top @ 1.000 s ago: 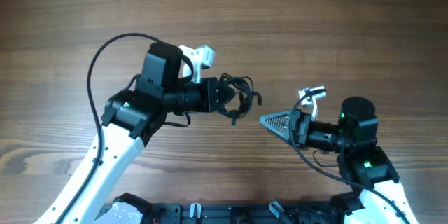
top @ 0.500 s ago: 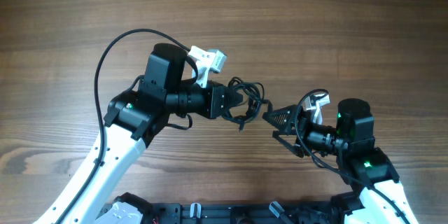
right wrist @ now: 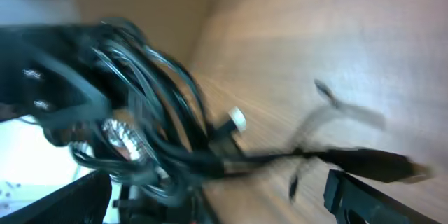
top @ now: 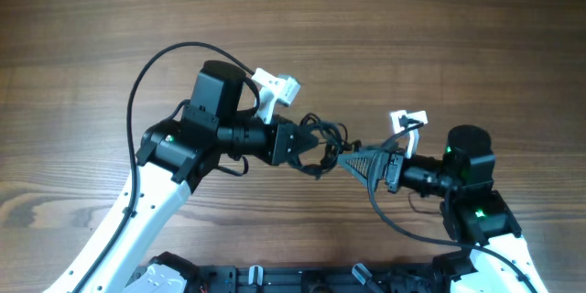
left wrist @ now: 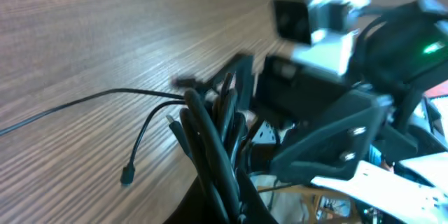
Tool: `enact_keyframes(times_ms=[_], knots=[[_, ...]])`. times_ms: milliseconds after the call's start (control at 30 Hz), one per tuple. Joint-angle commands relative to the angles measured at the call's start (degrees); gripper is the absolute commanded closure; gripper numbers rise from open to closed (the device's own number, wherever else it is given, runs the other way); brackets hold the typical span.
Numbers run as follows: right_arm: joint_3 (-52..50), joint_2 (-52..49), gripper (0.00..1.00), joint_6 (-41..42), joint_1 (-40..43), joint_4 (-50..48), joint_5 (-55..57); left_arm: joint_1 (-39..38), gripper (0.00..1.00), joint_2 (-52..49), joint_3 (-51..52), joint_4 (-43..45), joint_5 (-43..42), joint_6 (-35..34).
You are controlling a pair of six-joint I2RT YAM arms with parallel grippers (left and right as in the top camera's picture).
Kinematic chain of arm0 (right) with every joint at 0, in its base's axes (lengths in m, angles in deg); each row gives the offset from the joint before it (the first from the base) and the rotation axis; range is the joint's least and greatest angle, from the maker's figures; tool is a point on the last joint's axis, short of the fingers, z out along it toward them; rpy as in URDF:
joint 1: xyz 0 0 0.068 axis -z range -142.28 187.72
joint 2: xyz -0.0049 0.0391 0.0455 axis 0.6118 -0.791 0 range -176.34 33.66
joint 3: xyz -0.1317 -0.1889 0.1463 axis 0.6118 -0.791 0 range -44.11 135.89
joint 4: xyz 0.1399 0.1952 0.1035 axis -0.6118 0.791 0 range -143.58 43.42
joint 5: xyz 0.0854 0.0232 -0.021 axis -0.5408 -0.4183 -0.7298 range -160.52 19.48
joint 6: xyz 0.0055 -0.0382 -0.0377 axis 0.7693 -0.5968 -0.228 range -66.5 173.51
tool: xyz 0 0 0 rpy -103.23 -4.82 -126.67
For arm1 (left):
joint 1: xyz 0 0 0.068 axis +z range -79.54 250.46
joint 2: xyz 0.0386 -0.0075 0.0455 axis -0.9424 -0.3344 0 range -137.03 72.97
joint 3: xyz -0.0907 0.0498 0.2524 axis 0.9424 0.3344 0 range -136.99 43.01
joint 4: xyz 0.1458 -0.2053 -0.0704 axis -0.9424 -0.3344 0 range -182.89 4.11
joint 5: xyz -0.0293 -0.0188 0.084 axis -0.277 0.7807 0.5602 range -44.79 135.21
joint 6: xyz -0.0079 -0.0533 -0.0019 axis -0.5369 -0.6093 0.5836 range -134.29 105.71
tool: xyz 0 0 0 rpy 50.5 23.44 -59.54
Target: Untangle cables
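- left fingers (top: 304, 144) are clamped shut on the cables (top: 328, 134). The whole dark knot sticks out past their tips, about mid-desk, lifted off the wood as far as I can see
- from the left wrist cam the cables (left wrist: 210, 129) come up out of the fingers as a fat bunch of loops, pinched at the bottom edge of the view
- two thin strands hang off that bunch and trail out to the left over the desk (left wrist: 84, 35). The shorter one ends in a small plug tip (left wrist: 127, 176) hanging above the wood
- right fingers (top: 364, 159) are spread wide open and holding nothing. From overhead their tips are right up against the right side of the knot, pointing at the left fingers
- right wrist cam is really blurry, but the cables (right wrist: 157, 105) fill the upper left, ahead of the open fingers and off toward the left one
- a pale plug tip (right wrist: 238, 117) pokes out of the tangle on its right side
- one strand runs from the knot toward the right-hand finger (right wrist: 378, 194). Can't tell if it touches, too smeared
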Motion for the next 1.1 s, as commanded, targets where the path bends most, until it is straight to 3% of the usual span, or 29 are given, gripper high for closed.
enact_keyframes(times_ms=[0,333,600,767,933,1067], knots=[[0.07,-0.15,0.00,-3.10,0.07,-5.68,-1.20,-0.22,0.96,0.11,-0.90,-3.43,1.86,3.58],[0.04,-2.21,0.00,-5.68,0.07,-3.85,-1.16,-0.22,0.96,-0.07,-0.90,-4.48,8.26,3.10],[0.04,-7.43,0.00,-6.19,0.07,-0.11,-4.07,-0.22,0.96,-0.07,-0.90,-4.50,27.98,-4.46],[0.04,-9.09,0.00,-10.10,0.07,-0.59,-4.15,-0.22,0.96,-0.07,-0.90,-4.46,24.15,-3.93],[0.07,-9.53,0.00,-10.19,0.07,-0.66,-4.24,-0.22,0.96,-0.07,-0.90,-4.50,12.61,5.07],[0.04,-9.53,0.01,-10.21,0.07,-1.68,-6.67,-0.22,0.96,-0.07,-0.90,-4.48,12.33,5.07]])
